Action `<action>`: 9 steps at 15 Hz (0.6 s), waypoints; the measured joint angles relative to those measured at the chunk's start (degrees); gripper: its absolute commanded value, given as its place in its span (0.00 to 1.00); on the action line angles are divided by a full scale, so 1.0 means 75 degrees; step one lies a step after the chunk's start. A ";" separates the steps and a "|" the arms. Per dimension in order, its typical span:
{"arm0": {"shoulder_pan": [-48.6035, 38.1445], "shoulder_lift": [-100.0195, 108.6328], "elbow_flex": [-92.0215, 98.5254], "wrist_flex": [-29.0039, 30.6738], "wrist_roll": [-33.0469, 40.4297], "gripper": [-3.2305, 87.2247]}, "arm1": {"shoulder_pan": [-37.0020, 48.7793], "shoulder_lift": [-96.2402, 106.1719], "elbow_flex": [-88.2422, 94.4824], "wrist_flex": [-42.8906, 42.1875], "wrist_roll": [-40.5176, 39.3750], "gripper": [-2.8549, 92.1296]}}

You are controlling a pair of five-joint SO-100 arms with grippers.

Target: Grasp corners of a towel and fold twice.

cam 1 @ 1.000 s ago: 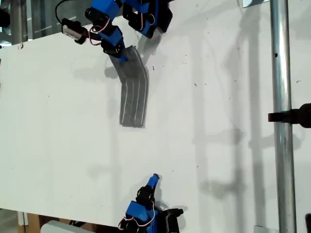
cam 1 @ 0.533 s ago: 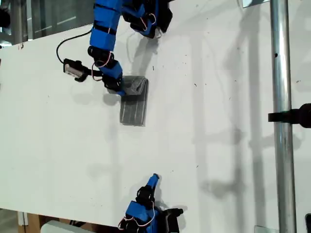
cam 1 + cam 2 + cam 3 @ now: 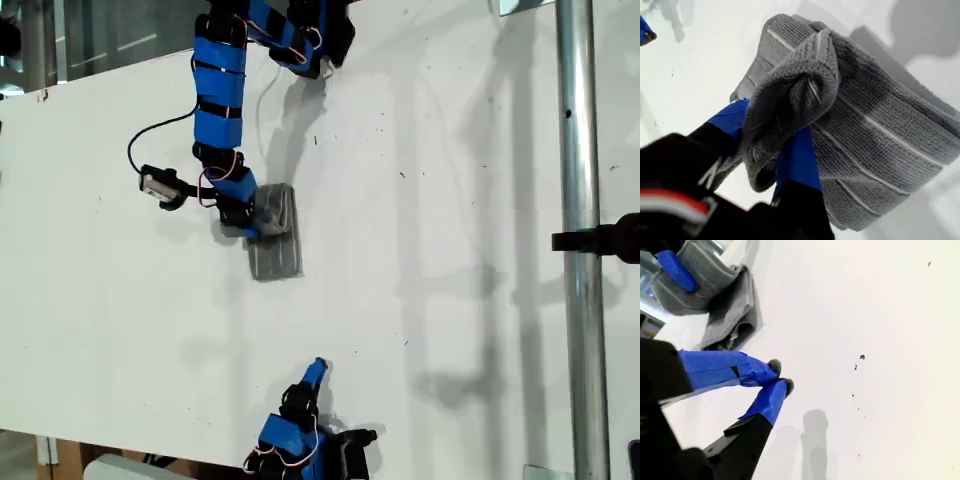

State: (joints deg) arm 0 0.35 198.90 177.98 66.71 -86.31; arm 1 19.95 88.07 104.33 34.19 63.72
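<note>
White table (image 3: 450,300) lies bare around the folded towel (image 3: 275,240).

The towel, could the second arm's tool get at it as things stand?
Probably yes: bare table lies between my second tool and the towel, nothing standing between them, though my first tool holds its edge.

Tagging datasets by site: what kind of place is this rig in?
Likely a lab or workshop bench: a plain white table, a metal pole with a black clamp, and two blue arms working a towel.
</note>
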 measured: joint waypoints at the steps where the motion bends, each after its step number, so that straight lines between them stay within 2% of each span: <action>1: 0.0000 0.0000 0.0000 0.0000 0.0000 0.06 | -0.0070 0.0035 -0.0012 -0.0281 0.0000 0.16; 3: -0.0023 0.0000 0.0000 0.0000 0.0000 0.06 | -0.0176 0.0480 -0.0012 -0.1395 0.0000 0.15; 6: -0.0082 0.0000 0.0000 0.0000 0.0000 0.07 | -0.0316 0.1441 -0.0023 -0.1816 0.0000 0.15; 7: -0.0082 0.0000 0.0000 0.0023 0.0000 0.07 | -0.0316 0.2004 -0.0035 -0.1758 0.0000 0.15; 8: -0.0129 0.0000 0.0000 0.0105 0.0000 0.08 | -0.0305 0.2695 0.0012 -0.1195 0.0000 0.08; 9: -0.0129 0.0000 0.0000 0.0270 -0.0094 0.08 | -0.0234 0.3516 0.0258 -0.0422 -0.0105 0.05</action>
State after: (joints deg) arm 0 -0.62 198.90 177.98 68.73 -87.01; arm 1 18.19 114.43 106.26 31.03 62.93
